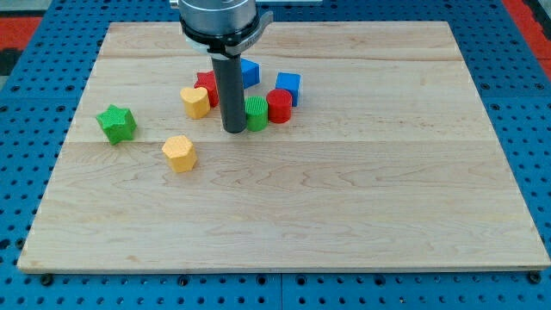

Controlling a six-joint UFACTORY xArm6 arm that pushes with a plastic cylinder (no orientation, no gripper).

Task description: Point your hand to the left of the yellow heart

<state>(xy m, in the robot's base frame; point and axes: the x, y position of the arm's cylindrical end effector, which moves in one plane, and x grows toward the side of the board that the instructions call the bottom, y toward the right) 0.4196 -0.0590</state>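
The yellow heart (pixel 195 101) lies on the wooden board, left of the block cluster at the view's upper middle. My tip (pixel 234 130) rests on the board just right of and slightly below the heart, close against the green block (pixel 256 114) on its right. A red block (pixel 207 86) sits behind the heart, partly hidden by the rod. A blue block (pixel 249 72) shows behind the rod.
A red cylinder (pixel 279 106) and a blue cube (pixel 288 87) stand right of the green block. A green star (pixel 116 123) lies at the view's left. A yellow hexagon (pixel 180 153) lies below the heart. The wooden board (pixel 344 215) rests on blue pegboard.
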